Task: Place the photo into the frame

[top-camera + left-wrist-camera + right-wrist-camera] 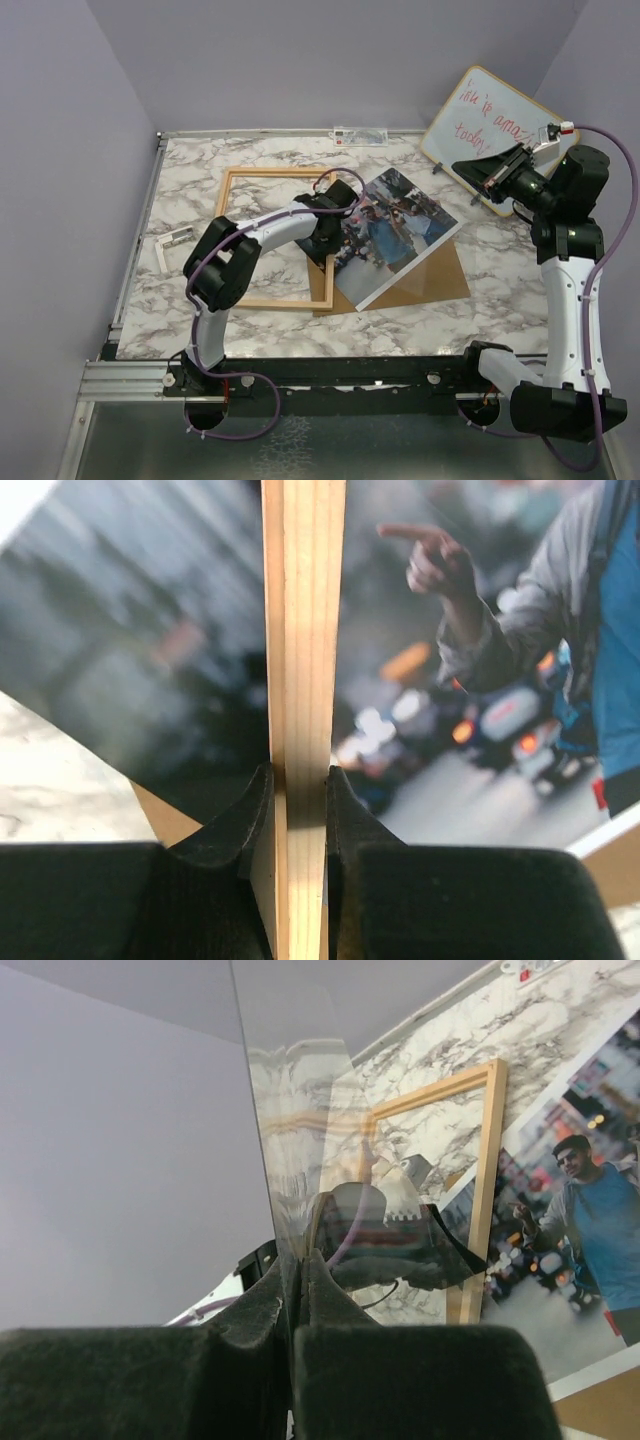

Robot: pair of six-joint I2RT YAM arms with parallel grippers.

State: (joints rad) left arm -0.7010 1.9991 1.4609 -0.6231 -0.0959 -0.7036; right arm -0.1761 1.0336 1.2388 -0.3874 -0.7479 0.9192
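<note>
Left gripper pinches the frame; right gripper clamps pane.

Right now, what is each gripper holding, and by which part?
The left gripper pinches the frame by one wooden rail, the one crossing the photo. The right gripper pinches the clear pane by its edge.
</note>
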